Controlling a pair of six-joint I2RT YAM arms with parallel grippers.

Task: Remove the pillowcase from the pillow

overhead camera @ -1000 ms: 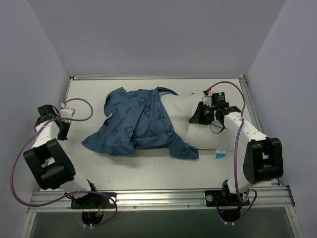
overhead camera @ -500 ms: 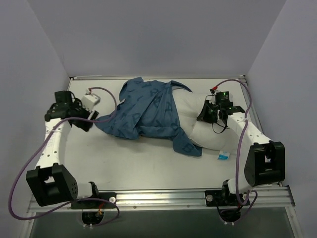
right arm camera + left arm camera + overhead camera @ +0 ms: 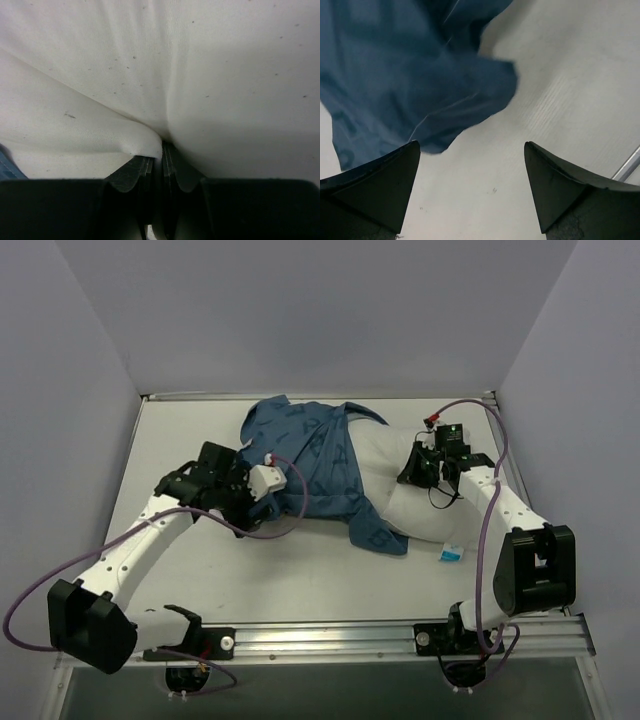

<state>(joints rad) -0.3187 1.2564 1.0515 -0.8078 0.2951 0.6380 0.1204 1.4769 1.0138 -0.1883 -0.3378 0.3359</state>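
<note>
The blue printed pillowcase (image 3: 310, 455) lies bunched over the left half of the white pillow (image 3: 400, 495), at the back middle of the table. The pillow's small blue-and-white tag (image 3: 448, 553) sticks out at its near right corner. My left gripper (image 3: 250, 472) is at the pillowcase's left edge. In the left wrist view the left gripper (image 3: 471, 145) is open wide over bare table, with the blue pillowcase (image 3: 410, 75) just beyond its fingers. My right gripper (image 3: 415, 468) sits on the pillow's right part. In the right wrist view the right gripper (image 3: 161, 150) is shut on a fold of the white pillow (image 3: 225, 75).
The white table (image 3: 300, 570) is boxed in by grey walls at the left, back and right. A metal rail (image 3: 320, 640) runs along the near edge by the arm bases. Purple cables (image 3: 40, 580) loop beside both arms.
My left arm has swung from the table's left edge rightward to the pillowcase, and its gripper has opened. The pillowcase has gathered in toward the pillow. The right gripper has kept its hold.
</note>
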